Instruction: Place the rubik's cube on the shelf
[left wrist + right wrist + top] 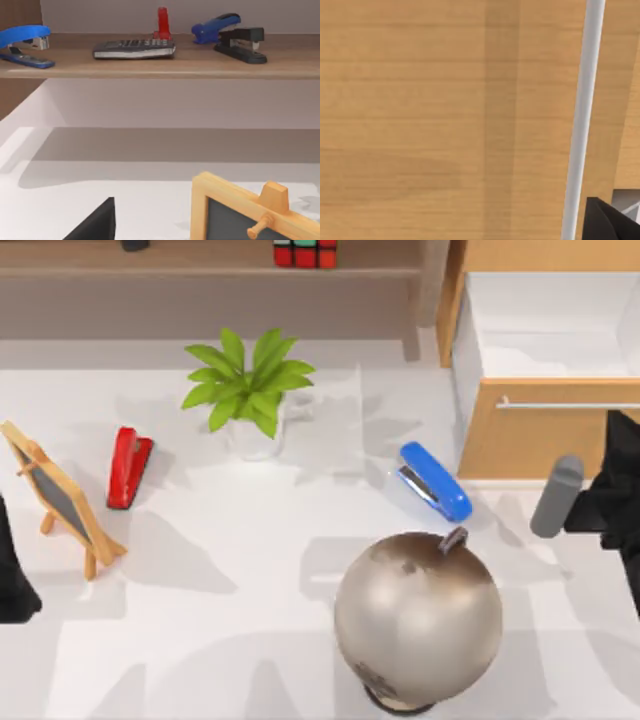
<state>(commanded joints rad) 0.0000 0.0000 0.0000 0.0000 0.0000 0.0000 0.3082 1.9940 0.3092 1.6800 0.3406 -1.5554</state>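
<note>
The rubik's cube point(305, 252) rests on the shelf point(200, 270) at the back of the table, its red squares facing the top view; no gripper touches it. In the left wrist view the shelf point(160, 65) is a long brown board. My left arm point(14, 585) stays at the table's left edge beside the easel. At the right edge my right arm point(608, 492) hangs in front of the drawer cabinet, and its wrist view faces the wooden drawer front point(445, 120) and metal handle point(581, 120) up close.
On the table stand a globe point(418, 615), a potted plant point(250, 390), a red stapler point(128, 466), a blue stapler point(436, 481) and a small blackboard easel point(60, 495). The cabinet's drawer point(545, 325) is open. A calculator point(134, 48) and staplers point(239, 43) lie on the shelf.
</note>
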